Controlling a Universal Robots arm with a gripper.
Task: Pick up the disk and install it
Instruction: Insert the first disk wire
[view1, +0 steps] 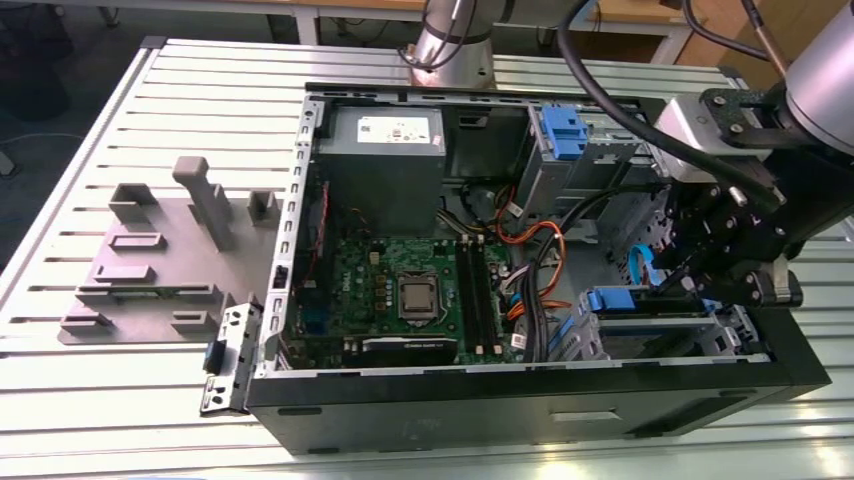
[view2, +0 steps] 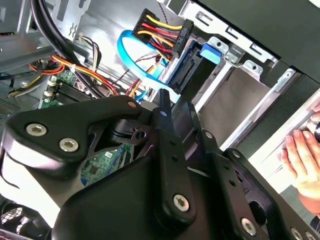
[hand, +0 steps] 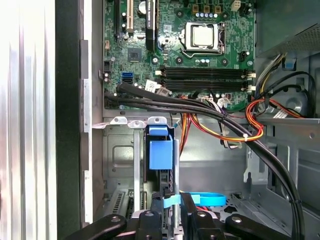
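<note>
The disk (hand: 160, 152) stands on edge in the metal drive cage (hand: 125, 150) at the case's front corner, its blue carrier tab facing the motherboard. In the exterior view the disk (view1: 617, 302) lies in the cage at the lower right of the open computer case (view1: 534, 400). My gripper (view1: 683, 290) hovers just above that cage. In both wrist views the black fingers (hand: 150, 220) sit close together right behind the disk's rear end, and I see nothing held between them. From the second wrist view, my gripper (view2: 175, 107) points at the disk (view2: 192, 72) and its blue tab.
A person's hand (view2: 300, 160) rests outside the case wall. Black cables (hand: 200, 107) and orange wires cross between the motherboard (view1: 400, 290) and the cage. A grey power supply (view1: 380, 165) and a blue bracket (view1: 561, 135) sit further back. A grey fixture (view1: 160, 260) lies on the slatted table.
</note>
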